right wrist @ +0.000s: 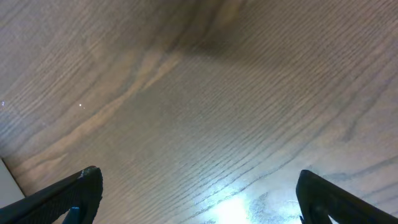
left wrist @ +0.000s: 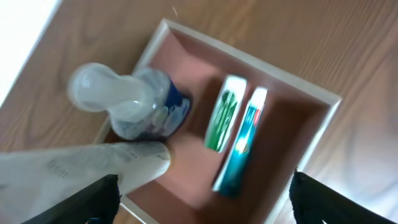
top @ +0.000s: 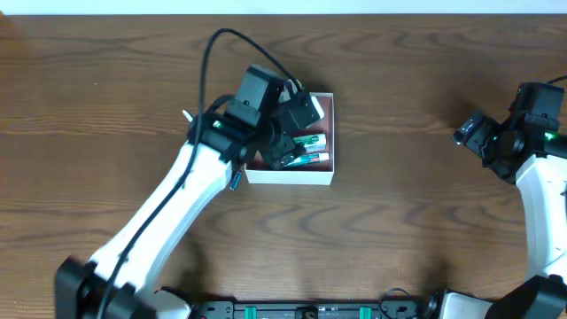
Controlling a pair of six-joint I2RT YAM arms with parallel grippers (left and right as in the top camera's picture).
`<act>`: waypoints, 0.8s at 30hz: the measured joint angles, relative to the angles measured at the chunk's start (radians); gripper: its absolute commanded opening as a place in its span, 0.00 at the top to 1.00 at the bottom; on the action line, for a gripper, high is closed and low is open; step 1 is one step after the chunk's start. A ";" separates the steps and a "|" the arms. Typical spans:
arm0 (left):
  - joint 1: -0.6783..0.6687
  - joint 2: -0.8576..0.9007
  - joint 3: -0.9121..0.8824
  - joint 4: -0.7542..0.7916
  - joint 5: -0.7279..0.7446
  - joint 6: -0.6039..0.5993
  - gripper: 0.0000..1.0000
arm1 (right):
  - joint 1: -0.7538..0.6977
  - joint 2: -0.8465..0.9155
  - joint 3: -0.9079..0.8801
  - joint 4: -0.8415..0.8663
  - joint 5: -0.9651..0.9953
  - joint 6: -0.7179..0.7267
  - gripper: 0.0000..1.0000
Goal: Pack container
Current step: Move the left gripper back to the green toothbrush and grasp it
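The container [top: 292, 175] is a square white-walled box with a reddish-brown floor [left wrist: 273, 137], and my left arm hangs over it. Inside it stand a clear bottle with a blue label [left wrist: 146, 106], a green tube [left wrist: 225, 112] and a teal tube [left wrist: 241, 152], which lie side by side. A white tube [left wrist: 93, 167] stands upright inside the near-left wall, its rounded end on the floor, right beside my left finger [left wrist: 93, 200]. My left gripper [left wrist: 205, 205] is open above the box and holds nothing. My right gripper [right wrist: 199, 199] is open over bare wood, far to the right [top: 467, 133].
Brown wood-grain table [top: 399, 230] all round the box. A black cable [top: 221, 44] loops above the left arm. The arms' bases sit along the front edge [top: 310, 310].
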State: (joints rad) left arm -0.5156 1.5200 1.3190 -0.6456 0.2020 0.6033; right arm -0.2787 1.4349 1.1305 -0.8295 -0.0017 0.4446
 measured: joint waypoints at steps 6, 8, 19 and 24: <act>-0.008 -0.219 0.000 -0.116 -0.007 -0.262 0.02 | 0.000 0.000 0.000 0.000 0.000 0.000 0.01; -0.005 -0.269 0.001 -0.145 -0.033 -0.323 0.02 | 0.000 0.000 0.000 0.000 0.000 0.000 0.01; 0.310 -0.185 0.002 -0.206 -0.183 -0.792 0.02 | 0.000 0.000 0.000 0.000 0.000 0.000 0.01; 0.415 -0.052 0.002 -0.178 -0.187 -0.895 0.02 | 0.000 0.000 0.000 0.000 0.000 0.000 0.01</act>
State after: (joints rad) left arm -0.1005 1.4677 1.3209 -0.8234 0.0151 -0.2920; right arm -0.2787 1.4349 1.1305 -0.8295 -0.0017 0.4442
